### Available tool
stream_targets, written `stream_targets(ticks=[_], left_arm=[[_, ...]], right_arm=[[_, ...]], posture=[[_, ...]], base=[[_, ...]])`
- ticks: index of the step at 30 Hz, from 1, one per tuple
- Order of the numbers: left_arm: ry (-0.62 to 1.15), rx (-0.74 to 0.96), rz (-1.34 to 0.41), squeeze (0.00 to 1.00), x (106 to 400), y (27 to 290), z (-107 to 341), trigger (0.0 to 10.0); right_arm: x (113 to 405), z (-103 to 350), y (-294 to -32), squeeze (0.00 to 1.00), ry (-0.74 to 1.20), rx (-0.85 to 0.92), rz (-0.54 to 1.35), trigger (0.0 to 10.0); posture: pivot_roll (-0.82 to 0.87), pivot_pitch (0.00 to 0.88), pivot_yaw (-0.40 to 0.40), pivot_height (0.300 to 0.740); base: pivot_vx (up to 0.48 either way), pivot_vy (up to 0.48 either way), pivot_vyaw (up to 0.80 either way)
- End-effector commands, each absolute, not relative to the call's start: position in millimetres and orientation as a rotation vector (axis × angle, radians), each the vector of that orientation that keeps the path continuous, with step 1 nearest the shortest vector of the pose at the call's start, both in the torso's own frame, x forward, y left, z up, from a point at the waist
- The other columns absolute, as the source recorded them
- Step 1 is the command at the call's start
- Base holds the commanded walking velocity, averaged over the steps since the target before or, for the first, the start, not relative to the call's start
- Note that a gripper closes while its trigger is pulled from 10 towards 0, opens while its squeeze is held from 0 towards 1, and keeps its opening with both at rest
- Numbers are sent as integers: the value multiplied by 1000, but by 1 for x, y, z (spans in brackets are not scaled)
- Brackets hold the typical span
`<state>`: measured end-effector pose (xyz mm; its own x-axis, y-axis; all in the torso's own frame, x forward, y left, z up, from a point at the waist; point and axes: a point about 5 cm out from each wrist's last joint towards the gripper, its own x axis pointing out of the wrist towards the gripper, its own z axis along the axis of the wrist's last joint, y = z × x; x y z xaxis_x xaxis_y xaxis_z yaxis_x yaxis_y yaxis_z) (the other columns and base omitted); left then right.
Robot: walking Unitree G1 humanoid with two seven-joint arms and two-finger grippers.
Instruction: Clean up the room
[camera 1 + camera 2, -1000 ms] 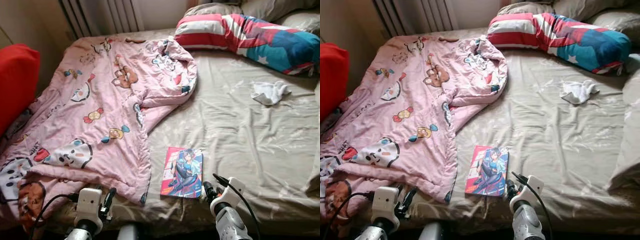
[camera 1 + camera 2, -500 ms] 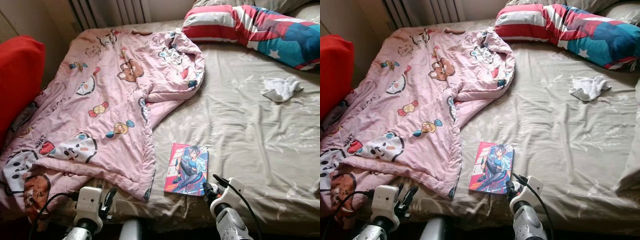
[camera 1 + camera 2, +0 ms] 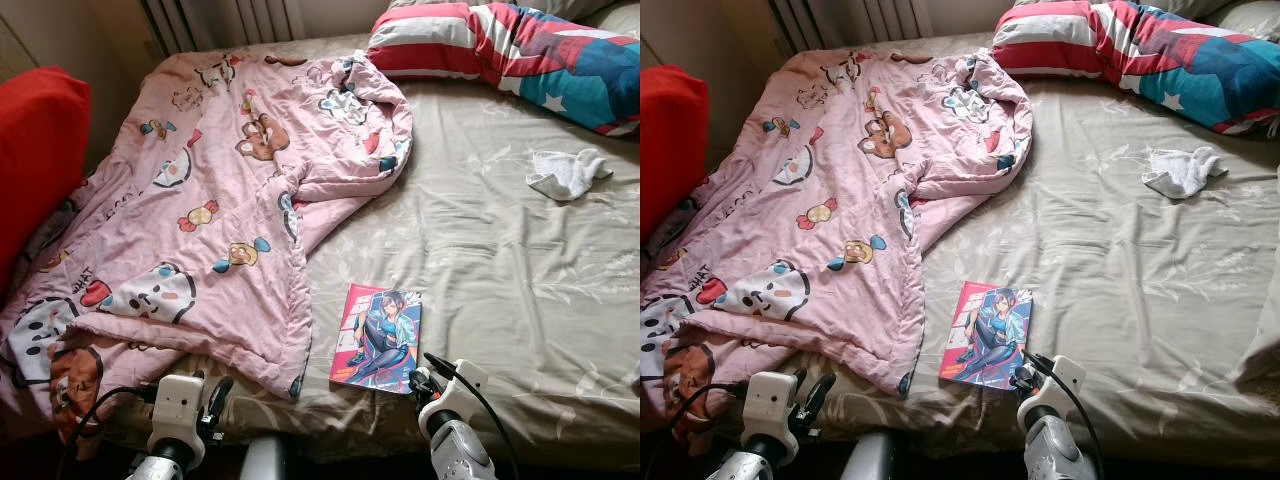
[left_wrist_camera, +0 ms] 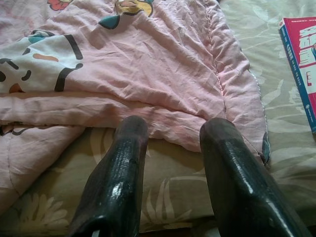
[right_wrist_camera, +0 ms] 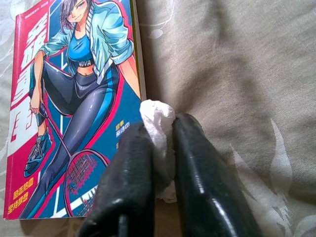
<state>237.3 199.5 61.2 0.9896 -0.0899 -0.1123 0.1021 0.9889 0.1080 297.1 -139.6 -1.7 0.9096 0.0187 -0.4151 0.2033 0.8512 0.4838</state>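
- White tissue is pinched between the clenched fingers of the right gripper, low over the bed at 6 o'clock, just beside the near corner of a comic book.
- The left gripper hovers at 7 o'clock, its fingers spread and holding nothing, by the hem of the pink blanket.
- A white cloth lies at 2 o'clock, near the striped pillow.

One pink cartoon-print quilt, one glossy comic book, one crumpled white cloth at two o'clock, one striped pillow, one red cushion.
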Motion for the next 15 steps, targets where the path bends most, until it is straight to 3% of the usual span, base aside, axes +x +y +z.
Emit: stream_targets(ticks=[1,15], left_arm=[[137,124,-90,0,232,204,58,10000],[128,123,-85,0,243,200,57,10000]], right_arm=[[282,-17,-136,0,490,546,-127,0],[293,-3,-137,0,397,463,-75,0]], posture=[[158,293,148,616],[137,244,122,616]], base=[[0,0,0],[0,0,0]])
